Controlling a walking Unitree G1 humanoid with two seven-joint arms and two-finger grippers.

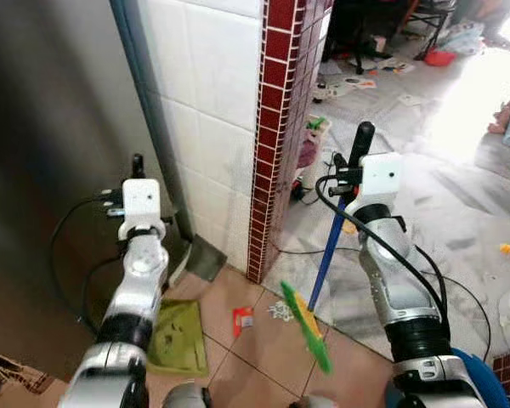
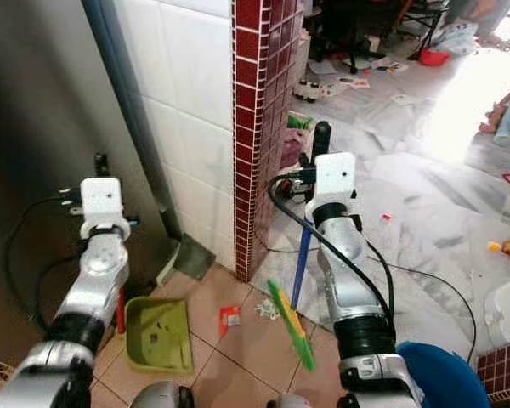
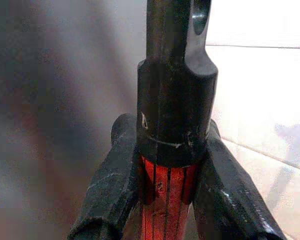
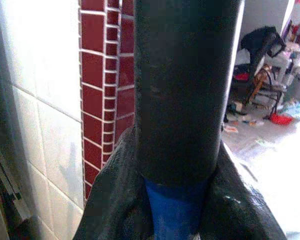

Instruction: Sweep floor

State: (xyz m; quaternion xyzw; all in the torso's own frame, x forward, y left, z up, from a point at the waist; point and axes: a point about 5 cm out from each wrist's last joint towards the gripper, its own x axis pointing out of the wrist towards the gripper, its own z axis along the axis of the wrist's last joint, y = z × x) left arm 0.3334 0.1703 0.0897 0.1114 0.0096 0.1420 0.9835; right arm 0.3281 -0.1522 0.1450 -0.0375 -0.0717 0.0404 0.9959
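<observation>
My left gripper [image 1: 138, 167] is shut on the black-capped top of a red dustpan handle [image 3: 166, 200], its fingers [image 3: 115, 175] on either side. The green dustpan [image 2: 157, 336] rests on the tiled floor below, by the dark door. My right gripper [image 1: 348, 166] is shut on the black grip of a broom [image 4: 182, 90]. The blue broom shaft [image 1: 327, 263] slants down to a green and yellow brush head [image 1: 306, 327] on the floor. A red wrapper [image 1: 242, 320] and white scraps [image 1: 280, 310] lie between dustpan and brush.
A dark red tiled pillar corner [image 1: 276, 127] and a white tiled wall [image 1: 212, 102] stand straight ahead, with a dark grey door [image 1: 51, 170] at left. A grey scoop [image 1: 206, 257] leans at the wall's foot. Cables and scattered litter [image 1: 365, 83] lie on the marble floor beyond.
</observation>
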